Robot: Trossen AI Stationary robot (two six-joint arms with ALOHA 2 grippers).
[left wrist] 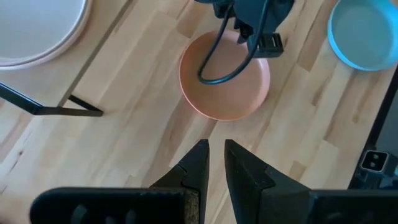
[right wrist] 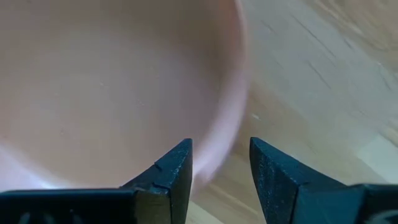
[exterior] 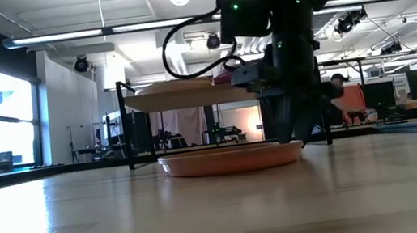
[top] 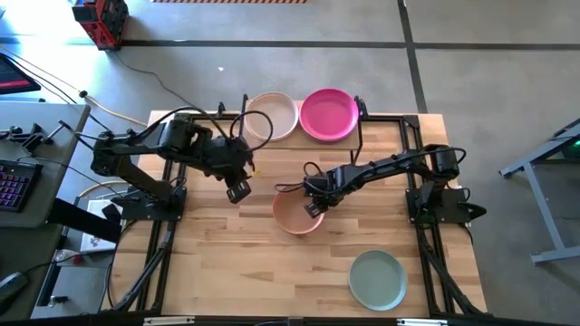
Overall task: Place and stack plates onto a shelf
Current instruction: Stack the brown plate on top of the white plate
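Note:
A tan-pink plate [top: 297, 215] lies flat on the wooden tabletop near the middle. My right gripper [right wrist: 221, 146] is open and low over the plate's edge on the table's right side, with the rim between its fingers. My left gripper [left wrist: 216, 149] hangs higher, to the left of the plate [left wrist: 224, 87]. Its fingers are a narrow gap apart with nothing between them. On the shelf [exterior: 173, 97] at the far edge rest a cream plate [top: 272, 116] and a magenta plate [top: 328, 114]. A pale teal plate [top: 378, 279] lies near the front right. My right gripper points down over the tan-pink plate's rim [right wrist: 231, 134], with one finger above the plate's inside and the other outside it. The plate lies flat on the table. Whether either finger touches the rim, I cannot tell.
The shelf's thin black legs [left wrist: 53, 109] stand on the table just beyond the left gripper. Black frame rails [top: 163, 235] run along both sides of the tabletop. Bare wood lies between the tan-pink plate and the front edge.

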